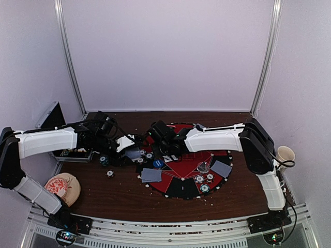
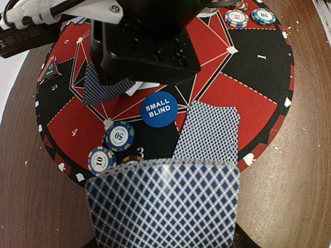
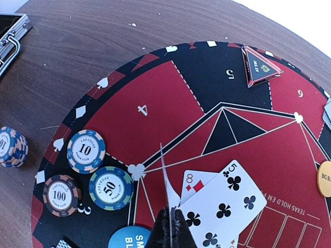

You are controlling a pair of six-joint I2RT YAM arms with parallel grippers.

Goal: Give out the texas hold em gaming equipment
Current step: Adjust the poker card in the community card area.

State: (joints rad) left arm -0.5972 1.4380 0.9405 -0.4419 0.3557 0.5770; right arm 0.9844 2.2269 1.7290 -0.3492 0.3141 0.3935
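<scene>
Mat [image 3: 165, 93], round and red-black, is lying on the brown table [image 1: 119, 199] and carrying most of the gear. Left gripper [image 1: 132, 152] is hovering at the mat's left edge. A blue-backed card [image 2: 163, 206] is filling the bottom of its wrist view and hiding the fingers, so their grip cannot be told. Right gripper [image 3: 170, 225] is pinching a thin card [image 3: 165, 175] seen edge-on, fingers together on it, over the face-up five of clubs [image 3: 222, 206], which is overlapping an eight [image 3: 195, 182]. Face-down card [image 2: 209, 132] is lying just beside the Small Blind disc [image 2: 159, 109]. 10 chip [image 3: 86, 151], 50 chip [image 3: 110, 187] and 100 chip [image 3: 61, 195] are sitting together near the numeral 3.
</scene>
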